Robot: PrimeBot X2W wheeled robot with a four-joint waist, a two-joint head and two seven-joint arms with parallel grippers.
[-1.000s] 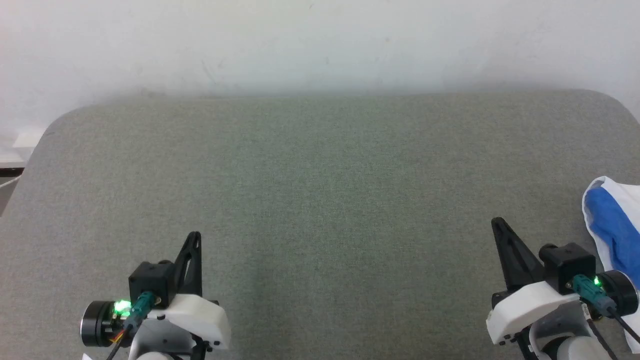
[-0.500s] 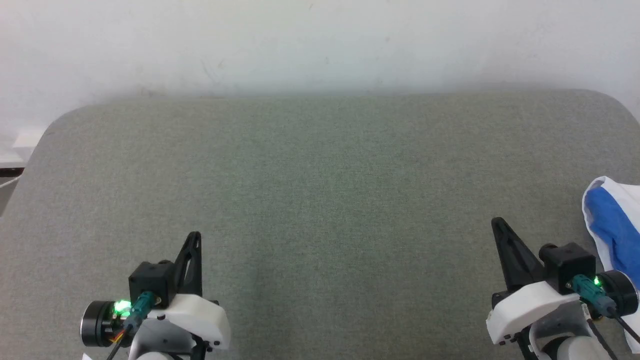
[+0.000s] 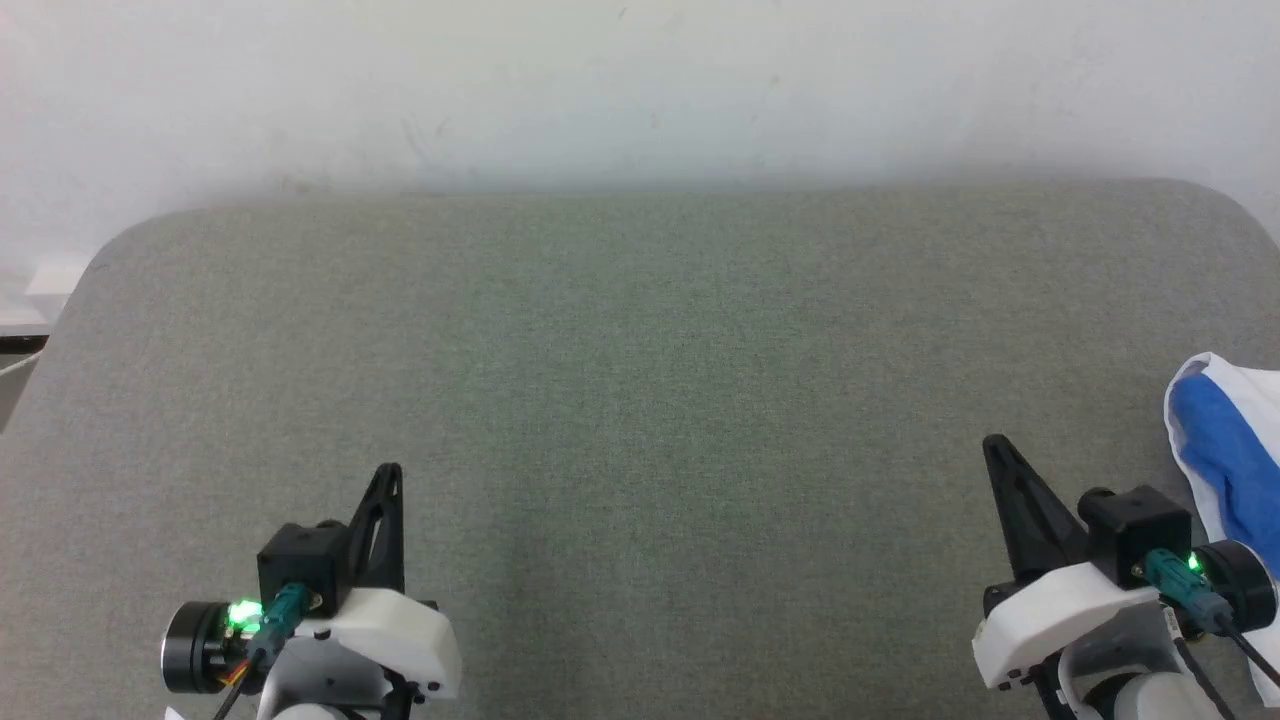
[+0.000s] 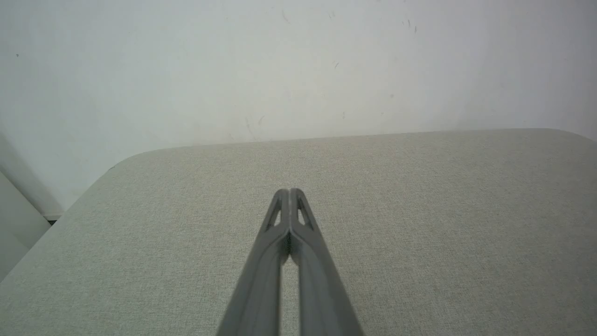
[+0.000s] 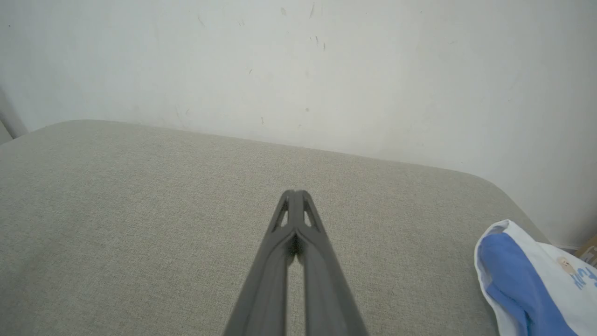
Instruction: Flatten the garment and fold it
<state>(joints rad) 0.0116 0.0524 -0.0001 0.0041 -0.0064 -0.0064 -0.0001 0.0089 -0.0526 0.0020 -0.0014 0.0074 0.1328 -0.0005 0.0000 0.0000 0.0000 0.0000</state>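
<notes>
The garment (image 3: 1225, 455) lies bunched at the table's right edge, white with a royal-blue fold across it, partly cut off by the head view's border. In the right wrist view the garment (image 5: 531, 280) shows light-blue lettering and a small tan emblem at lower right. My right gripper (image 3: 990, 445) is shut and empty, left of the garment and apart from it; its tips (image 5: 295, 193) meet above bare table. My left gripper (image 3: 390, 472) hovers at lower left, shut with nothing in it, its tips (image 4: 289, 192) pressed together.
A grey-green fabric-covered table (image 3: 640, 380) with rounded far corners spans the head view. A white wall (image 3: 640, 90) stands right behind its far edge. A gap to the floor shows past the table's left edge (image 3: 20, 340).
</notes>
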